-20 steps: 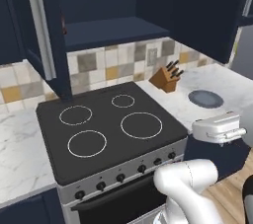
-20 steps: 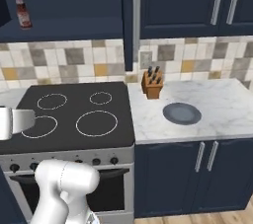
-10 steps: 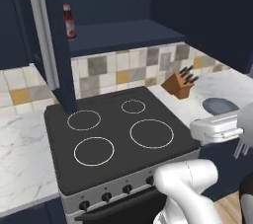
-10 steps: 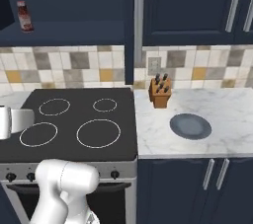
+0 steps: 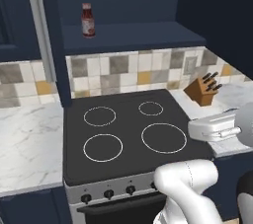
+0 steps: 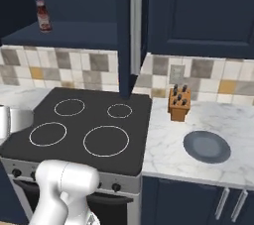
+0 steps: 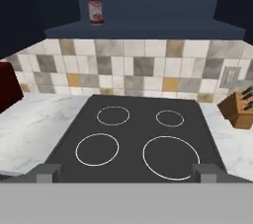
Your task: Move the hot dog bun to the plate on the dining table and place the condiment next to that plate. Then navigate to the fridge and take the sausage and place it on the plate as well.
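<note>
The condiment, a red sauce bottle with a white label, stands upright on a dark blue shelf above the stove. The bottle is at the upper left in the right base view and near the top, left of the middle, in the hand view. My gripper hovers in front of the stove, well below and short of the bottle. It is open, with nothing between its fingertips. The hot dog bun, the plate on the dining table, the fridge and the sausage are out of view.
A wooden knife block stands on the marble counter right of the stove. A dark round dish lies in front of the block. An open cabinet door hangs left of the shelf. A dark red object sits at the far left.
The whole picture has shifted as the base drove, bringing the bottle clear of the open cabinet door in the left base view. The gripper has stayed open.
</note>
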Robot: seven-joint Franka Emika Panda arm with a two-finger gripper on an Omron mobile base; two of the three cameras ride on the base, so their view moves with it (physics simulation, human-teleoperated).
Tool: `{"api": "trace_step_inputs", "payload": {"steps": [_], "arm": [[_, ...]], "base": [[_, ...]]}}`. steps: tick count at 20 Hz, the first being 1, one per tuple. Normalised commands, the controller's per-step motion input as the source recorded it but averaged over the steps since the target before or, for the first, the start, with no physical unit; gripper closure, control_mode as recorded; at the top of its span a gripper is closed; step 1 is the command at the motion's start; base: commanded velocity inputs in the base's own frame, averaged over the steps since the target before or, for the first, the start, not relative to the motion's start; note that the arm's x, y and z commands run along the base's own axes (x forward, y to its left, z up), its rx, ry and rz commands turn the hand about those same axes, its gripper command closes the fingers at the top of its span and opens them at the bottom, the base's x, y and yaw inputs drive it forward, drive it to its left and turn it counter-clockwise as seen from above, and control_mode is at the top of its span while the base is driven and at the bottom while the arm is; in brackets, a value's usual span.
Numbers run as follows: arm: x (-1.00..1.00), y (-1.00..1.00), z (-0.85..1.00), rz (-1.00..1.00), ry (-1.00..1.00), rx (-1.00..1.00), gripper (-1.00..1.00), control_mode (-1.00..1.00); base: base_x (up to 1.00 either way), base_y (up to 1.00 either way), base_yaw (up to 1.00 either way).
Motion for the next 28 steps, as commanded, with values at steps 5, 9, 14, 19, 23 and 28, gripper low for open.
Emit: {"api": "trace_step_inputs", "payload": {"steps": [5,9,14,19,23,28], "arm": [[0.00,0.00,0.00,0.00,0.00,0.00,-1.00,1.00],[0.00,0.00,0.00,0.00,0.00,0.00,-1.00,1.00],[0.00,0.00,0.00,0.00,0.00,0.00,-1.00,1.00],[0.15,0.00,0.05,0.01,-0.02,0.00,-1.00,-1.00],[0.70,0.00,0.54,0.10,-0.12,-0.05,-1.00,-1.00],[0.52,0.01,0.63,0.06,-0.08,-0.06,-1.00,-1.00]], "base": [[-0.25,0.39,0.22],[-0.01,0.15,0.00],[0.90,0.00,0.00],[0.77,0.00,0.03],[0.00,0.00,0.00],[0.00,0.00,0.00]]}}
